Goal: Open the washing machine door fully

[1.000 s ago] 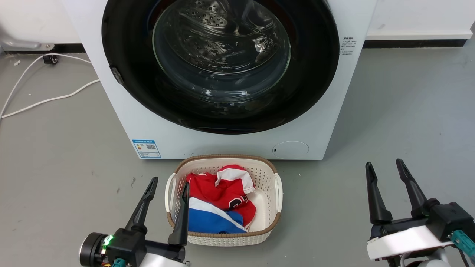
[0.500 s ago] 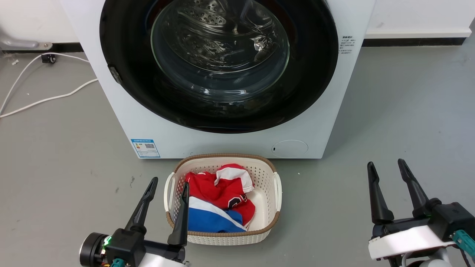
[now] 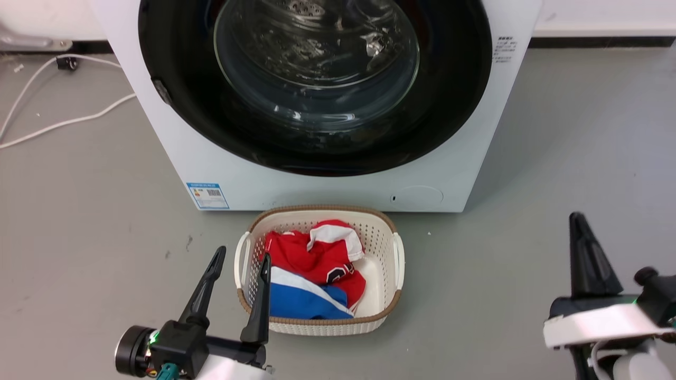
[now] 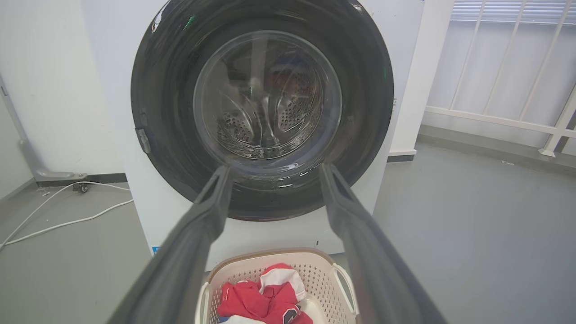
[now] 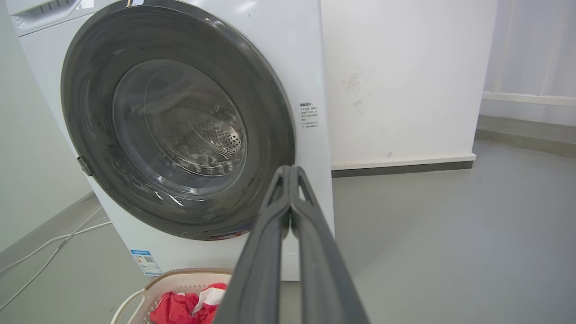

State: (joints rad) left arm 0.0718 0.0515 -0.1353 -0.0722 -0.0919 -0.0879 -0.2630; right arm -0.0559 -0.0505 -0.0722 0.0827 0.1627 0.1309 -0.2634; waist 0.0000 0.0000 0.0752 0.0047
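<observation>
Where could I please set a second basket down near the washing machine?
Bare floor lies right of the washing machine, up to the right gripper. Another patch lies left, between the white cable and the laundry basket. Before the washing machine door, that basket crowds things.

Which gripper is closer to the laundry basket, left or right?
Left. The left gripper is at the left rim of the laundry basket, one finger overlapping it in the head view; the right gripper is well off to its right.
</observation>
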